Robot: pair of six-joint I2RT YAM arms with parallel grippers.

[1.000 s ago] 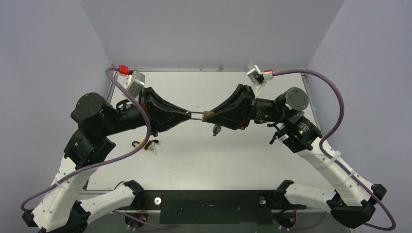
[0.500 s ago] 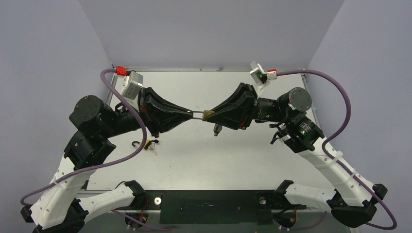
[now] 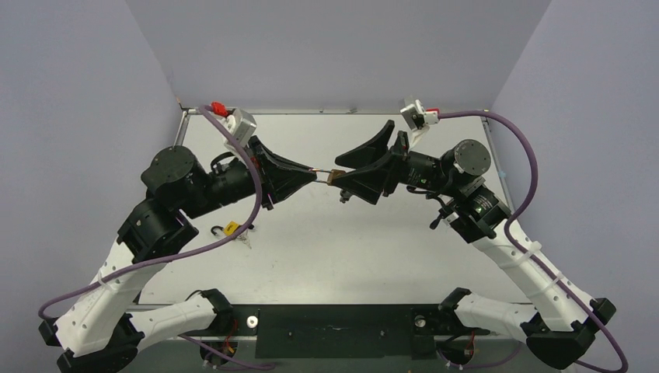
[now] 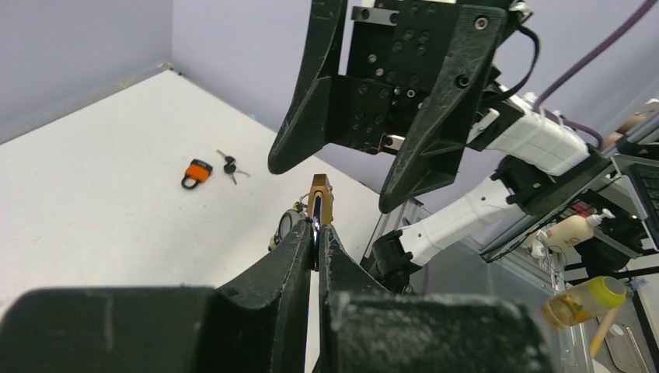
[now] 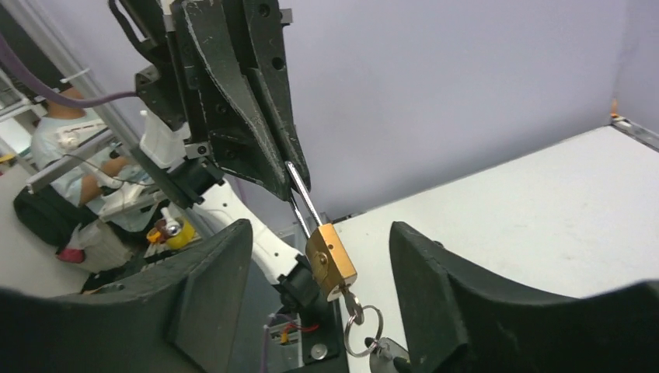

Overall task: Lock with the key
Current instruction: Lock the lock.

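Note:
A brass padlock hangs in the air over the middle of the table. My left gripper is shut on its steel shackle. The key sits in the keyhole at the lock's lower end, and a key ring dangles from it. My right gripper is open, one finger on each side of the padlock, touching neither lock nor key. In the left wrist view the padlock pokes out just past my closed fingertips.
A small orange padlock and a bunch of keys lie on the white table at the left, below my left arm. Grey walls close in the table on three sides.
My right gripper has opened and let go of the brass padlock. My left arm has swung toward the back and right, carrying the padlock slightly up.

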